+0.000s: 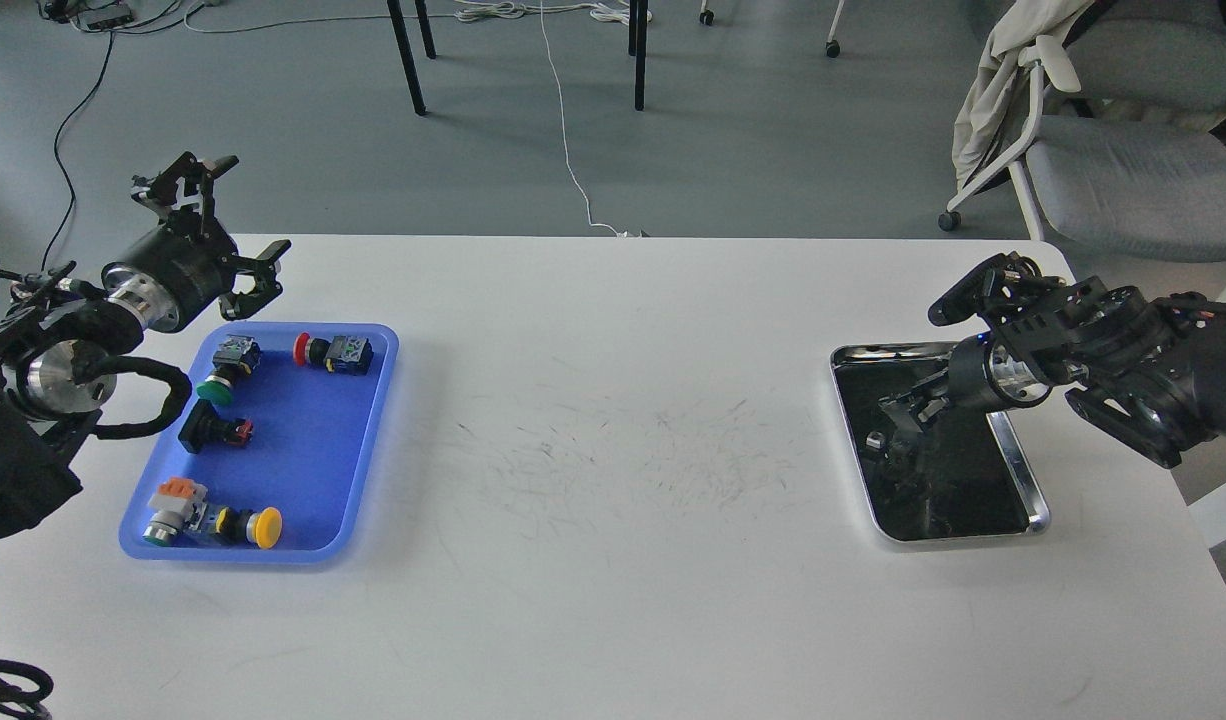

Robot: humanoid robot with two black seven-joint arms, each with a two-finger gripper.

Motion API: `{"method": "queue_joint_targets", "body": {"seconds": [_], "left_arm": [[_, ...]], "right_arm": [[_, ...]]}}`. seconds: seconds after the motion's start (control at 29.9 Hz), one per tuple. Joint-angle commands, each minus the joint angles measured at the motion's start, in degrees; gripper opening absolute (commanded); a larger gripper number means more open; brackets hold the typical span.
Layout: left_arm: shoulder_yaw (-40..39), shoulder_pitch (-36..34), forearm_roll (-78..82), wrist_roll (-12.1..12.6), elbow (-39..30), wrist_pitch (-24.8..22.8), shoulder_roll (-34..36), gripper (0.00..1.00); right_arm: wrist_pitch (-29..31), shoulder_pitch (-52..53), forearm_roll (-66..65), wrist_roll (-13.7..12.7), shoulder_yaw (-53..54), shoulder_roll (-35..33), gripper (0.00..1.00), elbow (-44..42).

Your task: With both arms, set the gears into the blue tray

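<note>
Left arm raised, right arm low, over opposite trays

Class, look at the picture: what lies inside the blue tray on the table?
The blue tray holds push-button switches with red, green and yellow caps, on bare blue floor. No gears show among them; anything hidden beneath a switch cannot be seen.

We see the blue tray (303, 470) flat on the table's left side, rectangular, rounded corners, low rim. Gears can't be told apart inside the dark steel tray.
</note>
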Motion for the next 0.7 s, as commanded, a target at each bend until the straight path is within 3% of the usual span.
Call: {"method": "queue_joint_targets", "body": {"seconds": [0.0,0.37,0.67], "left_arm": [[0.0,0.01,0.0,0.0,0.0,0.0,0.01,1.0],[0.0,0.1,0.0,0.0,0.0,0.0,-0.08,1.0],[0.0,0.1,0.0,0.0,0.0,0.0,-0.08,1.0]], "right_arm": [[0.78,0.01,-0.07,0.0,-0.06,0.49,0.54,0.25],[1.22,0.63,-0.42,0.0,-1.72,0.66,0.4,1.22],[1.22,1.33,-0.33,0.0,-2.26,0.58,0.36,1.3]]}}
